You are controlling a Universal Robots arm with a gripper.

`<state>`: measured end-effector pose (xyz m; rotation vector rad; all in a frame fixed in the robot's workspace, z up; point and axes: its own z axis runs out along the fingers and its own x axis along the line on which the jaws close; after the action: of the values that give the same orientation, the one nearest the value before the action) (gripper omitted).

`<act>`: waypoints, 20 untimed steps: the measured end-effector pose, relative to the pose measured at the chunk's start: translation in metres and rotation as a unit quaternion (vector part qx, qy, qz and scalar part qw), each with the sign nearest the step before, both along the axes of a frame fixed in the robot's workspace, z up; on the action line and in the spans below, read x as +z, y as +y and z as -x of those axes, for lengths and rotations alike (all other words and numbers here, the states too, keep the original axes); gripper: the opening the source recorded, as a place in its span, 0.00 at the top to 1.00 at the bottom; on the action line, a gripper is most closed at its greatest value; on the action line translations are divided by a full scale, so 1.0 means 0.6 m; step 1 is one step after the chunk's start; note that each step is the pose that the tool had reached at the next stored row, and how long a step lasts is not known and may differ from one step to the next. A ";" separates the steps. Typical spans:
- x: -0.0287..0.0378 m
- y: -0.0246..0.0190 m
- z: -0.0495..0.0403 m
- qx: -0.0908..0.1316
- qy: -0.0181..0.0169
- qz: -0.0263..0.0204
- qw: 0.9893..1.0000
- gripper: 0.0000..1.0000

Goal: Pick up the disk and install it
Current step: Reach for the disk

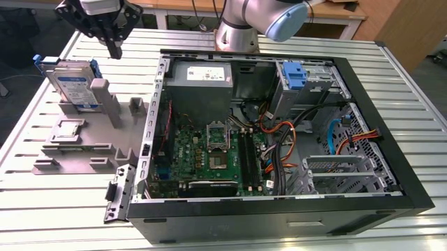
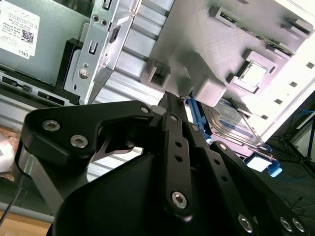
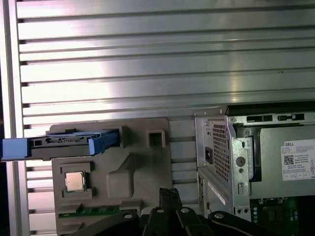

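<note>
Disk pickup hinges on the jaws: the black two-fingered gripper [image 1: 115, 51] has them pinched together on nothing, hovering off to one side of the flat silver disk [image 1: 75, 86] in its blue bracket. It stands on edge in a grey plastic fixture [image 1: 77, 157] beside the open black computer case [image 1: 244, 222]. A good grasp likely needs wide-open jaws centred on its top edge.

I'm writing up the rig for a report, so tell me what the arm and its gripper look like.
The arm is silver-grey metal tubing with a rounded light-blue cap on one joint. The gripper is matte black, built from flat linked bars tapering to narrow tips, with silver screw heads along them. A pale grey body sits above it.
</note>
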<state>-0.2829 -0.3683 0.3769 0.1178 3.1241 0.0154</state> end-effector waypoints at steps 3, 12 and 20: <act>0.000 0.0000 0.002 0.000 0.000 0.000 1.000 0.90; 0.000 0.0001 0.008 0.000 0.000 0.000 1.000 0.90; -0.001 0.0004 0.019 0.000 0.000 0.000 1.000 0.90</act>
<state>-0.2946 -0.3681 0.3761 0.1179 3.1241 0.0153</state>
